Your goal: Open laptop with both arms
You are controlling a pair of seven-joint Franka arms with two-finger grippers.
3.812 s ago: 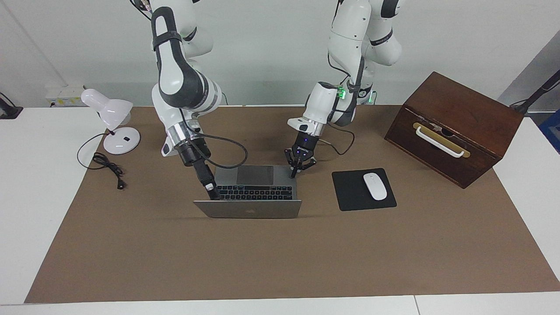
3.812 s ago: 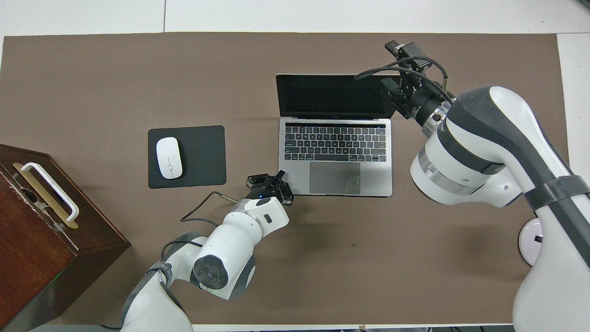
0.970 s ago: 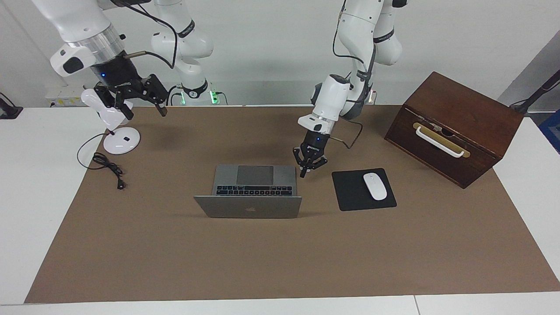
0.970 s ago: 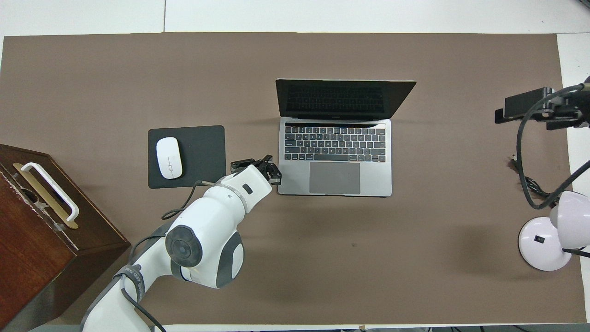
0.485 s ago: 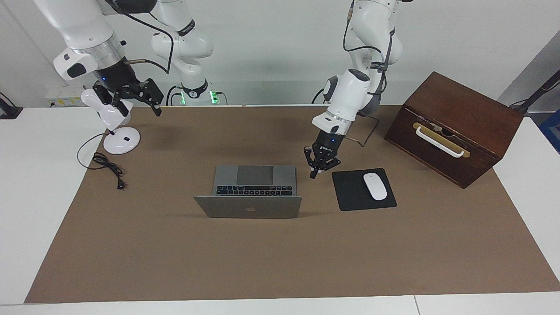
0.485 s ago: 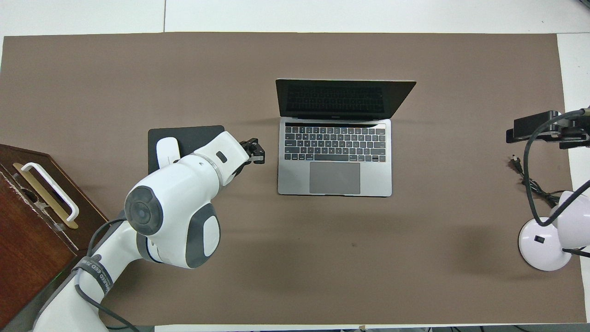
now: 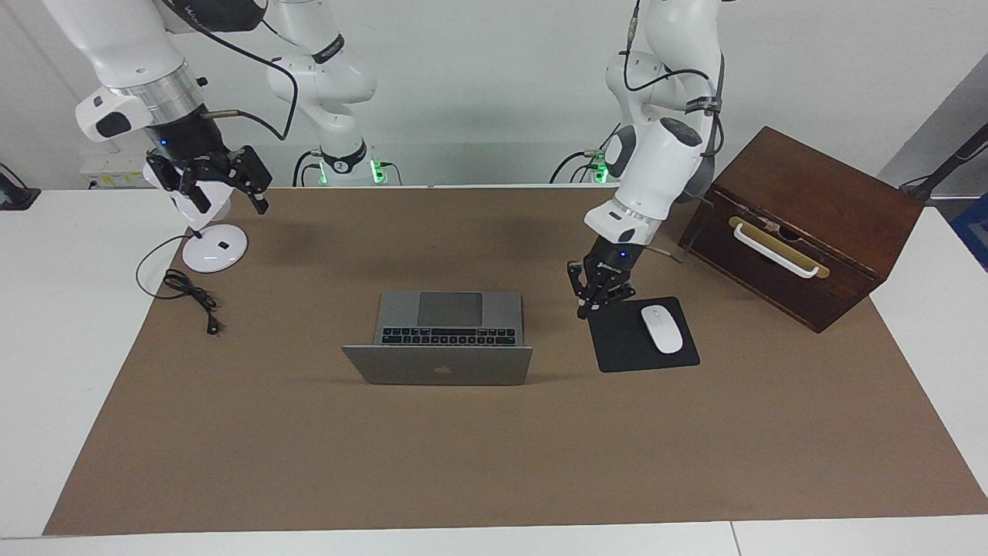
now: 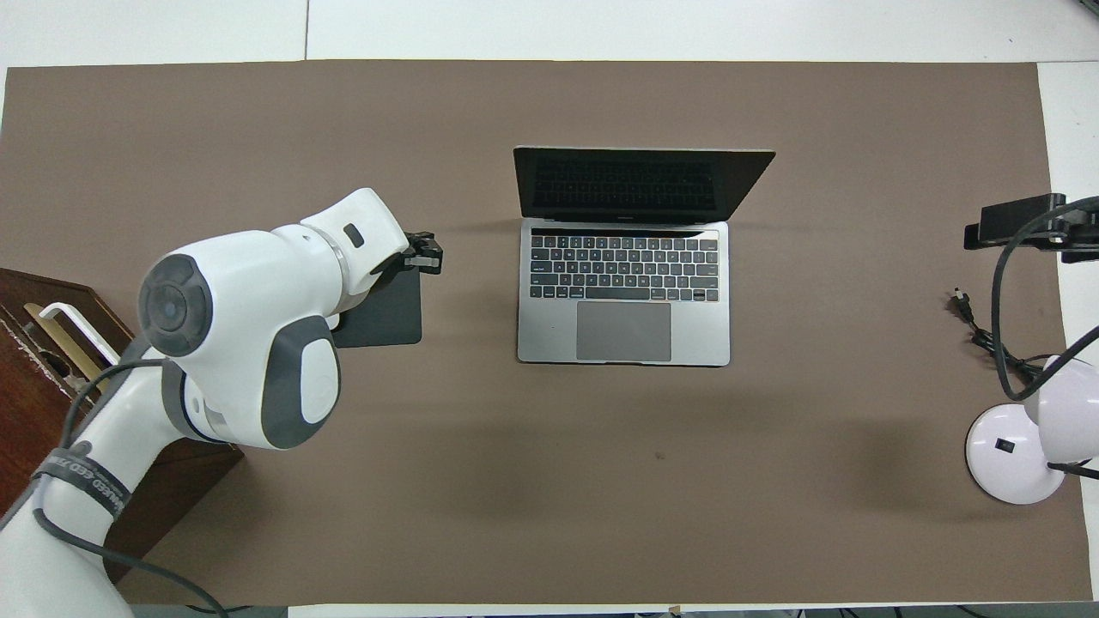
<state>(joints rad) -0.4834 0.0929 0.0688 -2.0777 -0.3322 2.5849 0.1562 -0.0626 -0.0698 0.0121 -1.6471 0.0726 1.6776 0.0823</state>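
Note:
The silver-grey laptop (image 7: 437, 364) stands open at the middle of the brown mat, its lid upright, with black keys (image 8: 624, 275) and a grey trackpad showing. No gripper touches it. My left gripper (image 7: 593, 307) is shut and empty, and hangs well above the edge of the black mouse pad (image 7: 644, 344) that lies nearest the laptop; it also shows in the overhead view (image 8: 427, 254). My right gripper (image 7: 224, 201) is open and empty, raised over the white lamp at the right arm's end of the table.
A white desk lamp (image 7: 208, 245) with a black cable (image 7: 189, 293) stands at the right arm's end. A white mouse (image 7: 662, 328) lies on the mouse pad. A brown wooden box (image 7: 803, 224) with a white handle stands at the left arm's end.
My left gripper has left the laptop's base corner and moved sideways to over the mouse pad. My right gripper has moved away from the lid and swung up over the lamp. The laptop stays open.

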